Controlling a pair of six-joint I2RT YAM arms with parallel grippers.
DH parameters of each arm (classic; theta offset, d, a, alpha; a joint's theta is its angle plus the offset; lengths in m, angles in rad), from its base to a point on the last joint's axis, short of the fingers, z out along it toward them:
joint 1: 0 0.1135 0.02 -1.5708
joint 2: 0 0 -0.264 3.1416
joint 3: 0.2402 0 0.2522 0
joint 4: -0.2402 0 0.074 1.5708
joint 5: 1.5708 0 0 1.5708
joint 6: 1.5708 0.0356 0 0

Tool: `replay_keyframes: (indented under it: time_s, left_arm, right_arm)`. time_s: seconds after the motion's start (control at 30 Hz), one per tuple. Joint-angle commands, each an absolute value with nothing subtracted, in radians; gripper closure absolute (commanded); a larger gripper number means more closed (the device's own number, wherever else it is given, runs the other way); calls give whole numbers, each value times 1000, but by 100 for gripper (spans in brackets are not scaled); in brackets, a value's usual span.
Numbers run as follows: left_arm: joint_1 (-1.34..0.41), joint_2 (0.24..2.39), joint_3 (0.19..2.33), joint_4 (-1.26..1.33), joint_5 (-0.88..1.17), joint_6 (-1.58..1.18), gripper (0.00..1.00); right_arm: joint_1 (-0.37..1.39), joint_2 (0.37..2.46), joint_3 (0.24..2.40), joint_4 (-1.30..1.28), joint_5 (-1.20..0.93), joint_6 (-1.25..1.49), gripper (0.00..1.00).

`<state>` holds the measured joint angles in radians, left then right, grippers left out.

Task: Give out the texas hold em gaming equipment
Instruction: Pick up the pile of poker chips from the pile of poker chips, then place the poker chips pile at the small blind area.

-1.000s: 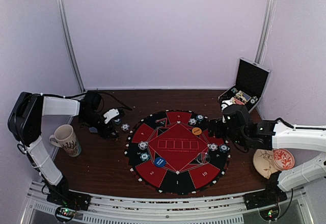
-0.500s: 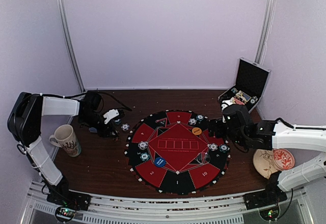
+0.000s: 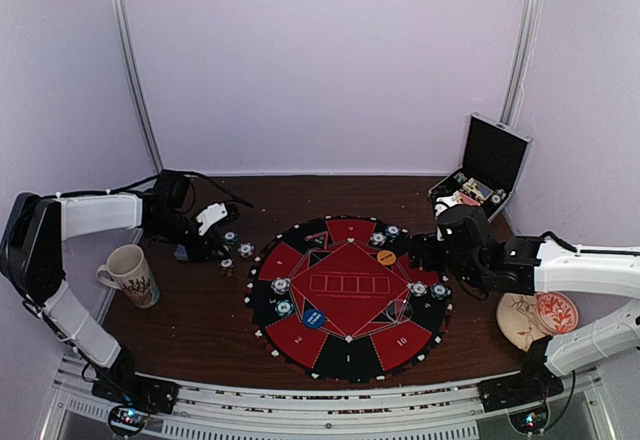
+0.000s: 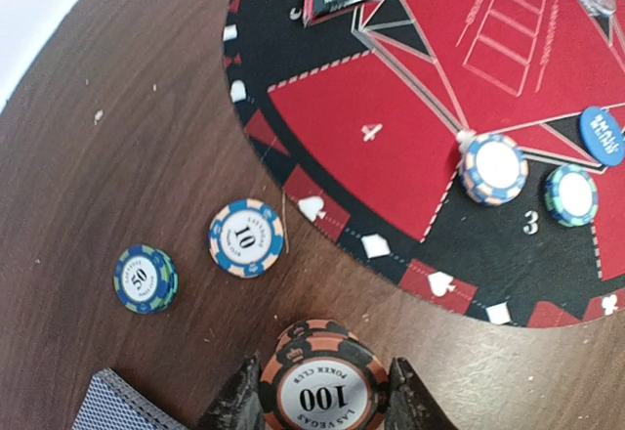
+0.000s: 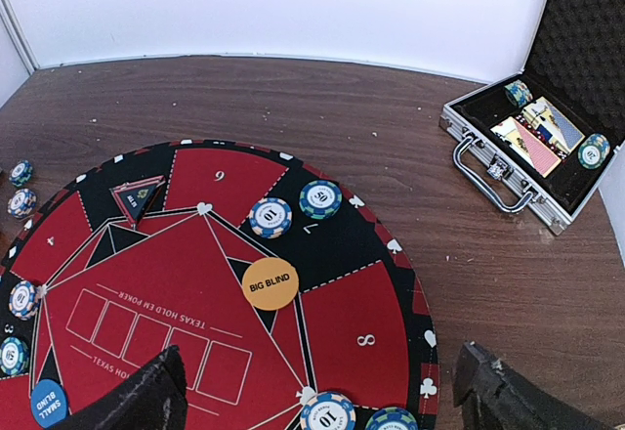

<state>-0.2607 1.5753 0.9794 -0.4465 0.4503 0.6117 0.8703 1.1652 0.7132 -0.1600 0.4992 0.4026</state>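
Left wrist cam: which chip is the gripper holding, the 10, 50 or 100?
The orange-and-black 100 chip, pinched in the left gripper; the 10 chip and 50 chip lie loose on the table.

We see bare table at the lower left of the top view, between the mug and the poker mat, and an open strip along the back wall at upper centre. At right, the open case, the patterned plate and the right arm crowd the way. Loose chips lie just left of the mat.
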Motion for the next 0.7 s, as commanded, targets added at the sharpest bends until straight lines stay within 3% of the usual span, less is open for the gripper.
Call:
replay_keyframes:
  time_s: [0.0,0.67]
  left_arm:
    - [-262,1525,962,-452,546,642,99]
    - [-544,1515,863,-399,524,683,99]
  right_arm:
    - [875,1150,704,-152,529,399,4]
    - [876,1160,704,-149,529,399,4]
